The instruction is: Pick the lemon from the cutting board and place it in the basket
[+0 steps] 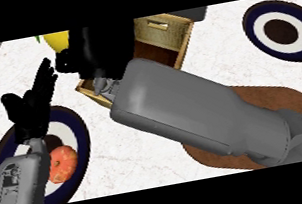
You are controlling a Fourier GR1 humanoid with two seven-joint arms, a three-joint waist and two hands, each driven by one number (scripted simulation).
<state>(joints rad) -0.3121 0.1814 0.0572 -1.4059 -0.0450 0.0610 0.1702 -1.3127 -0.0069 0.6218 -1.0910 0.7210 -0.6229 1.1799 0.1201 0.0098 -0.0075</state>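
- Lemon (57,39) looks held above the counter, left of the basket (169,35), yellow showing just beside the right hand (92,48).
- Right hand is black, curled, reaching across over the basket's near-left corner; lemon looks pinched at its left side, but the fingers hide the contact, so the grasp is a judgement.
- Left hand (31,107) rests open, fingers up, over the near-left plate (78,137) that carries a tomato (63,162).
- Cutting board (259,105) lies under the right forearm, near-right; no lemon on it.
- Second plate (284,30) at the far-right corner.
- Step in hand, as I read it: carry and drop. Move right until the lemon is fully over the basket opening, clear the rim, lower, then open.
- No brands, labels or writing readable.
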